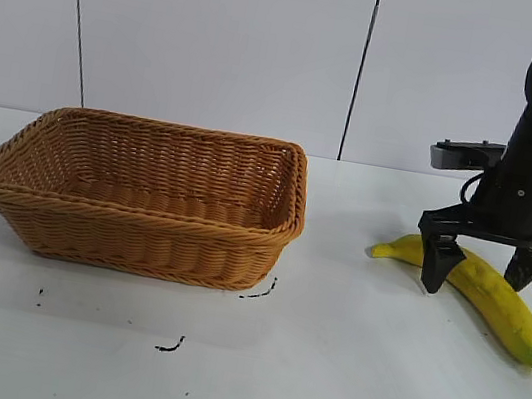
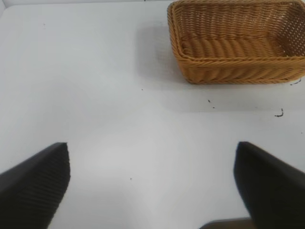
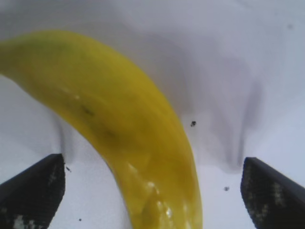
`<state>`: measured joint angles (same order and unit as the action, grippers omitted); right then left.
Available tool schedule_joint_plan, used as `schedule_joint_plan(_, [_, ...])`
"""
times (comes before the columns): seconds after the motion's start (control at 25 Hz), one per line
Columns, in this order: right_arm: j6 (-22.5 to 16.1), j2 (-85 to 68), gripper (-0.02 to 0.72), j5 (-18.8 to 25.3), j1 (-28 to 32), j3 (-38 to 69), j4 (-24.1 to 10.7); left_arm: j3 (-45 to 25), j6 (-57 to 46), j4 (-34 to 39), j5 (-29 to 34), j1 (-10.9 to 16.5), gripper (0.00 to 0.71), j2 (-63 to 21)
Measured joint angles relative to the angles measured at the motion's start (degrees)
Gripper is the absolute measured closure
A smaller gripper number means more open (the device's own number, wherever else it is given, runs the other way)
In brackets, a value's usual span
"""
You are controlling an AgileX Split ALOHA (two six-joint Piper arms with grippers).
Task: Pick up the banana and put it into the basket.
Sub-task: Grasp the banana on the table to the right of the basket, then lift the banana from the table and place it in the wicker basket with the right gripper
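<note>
Item: banana [image 1: 480, 286]. Location: on the white counter [image 1: 340, 373], directly beneath the right claw [image 1: 488, 277]. The claw's two dark fingers [image 1: 438, 262] stand spread wide, one on each side of the fruit near its middle, gripping nothing yet. Long axis: runs across the gap between the fingers, slanting from the stem end, which points toward the basket side, to the greenish-dark tip, which lies out past the claw on the side away from the basket. In the right wrist view the banana [image 3: 128, 138] fills the space between the finger pads [image 3: 33, 191], with bare counter visible on both sides of it.

Item: basket [image 1: 146, 191]. Location: well apart from the right claw, on its stem-end side; nothing seen inside it.

Item: left claw [image 2: 152, 186]. Location: off on the basket's far side from the banana, fingers held apart over bare counter, holding nothing.

Assessment: the right arm is plainly the nearer. The fruit already lies crosswise between the fingers, so a closing pinch at mid-length looks feasible.
</note>
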<state>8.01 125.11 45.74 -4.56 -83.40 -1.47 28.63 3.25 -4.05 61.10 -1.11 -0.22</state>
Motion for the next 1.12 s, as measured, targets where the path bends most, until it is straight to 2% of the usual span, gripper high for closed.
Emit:
schedule_joint_plan(0.04, [-0.52,0.0,0.173,0.14,0.0,0.0,0.0,0.0,0.0,0.0,0.0,0.0,0.017,0.0])
schedule_joint_plan(0.12, [-1.2,0.0,0.365,0.64,0.0,0.0,-0.07,0.0,0.0,0.0,0.0,0.0,0.017,0.0])
schedule_joint_plan(0.16, [-1.54,0.0,0.426,0.91,0.0,0.0,0.04,0.0,0.0,0.0,0.0,0.0,0.017,0.0])
schedule_joint_plan(0.36, [-1.46,0.0,0.413,1.71,0.0,-0.16,-0.2,0.0,0.0,0.0,0.0,0.0,0.017,0.0])
schedule_joint_plan(0.52, [-1.46,-0.95,0.413,5.73,0.0,-2.07,-0.2,0.0,0.0,0.0,0.0,0.0,0.017,0.0])
schedule_joint_plan(0.88, [-1.33,-7.23,0.413,22.63,-0.5,-17.55,0.06,0.0,0.0,0.0,0.0,0.0,0.017,0.0])
schedule_joint_plan(1.12, [-0.73,-7.48,0.413,23.6,-3.71,-25.38,0.51,0.0,0.0,0.0,0.0,0.0,0.017,0.0])
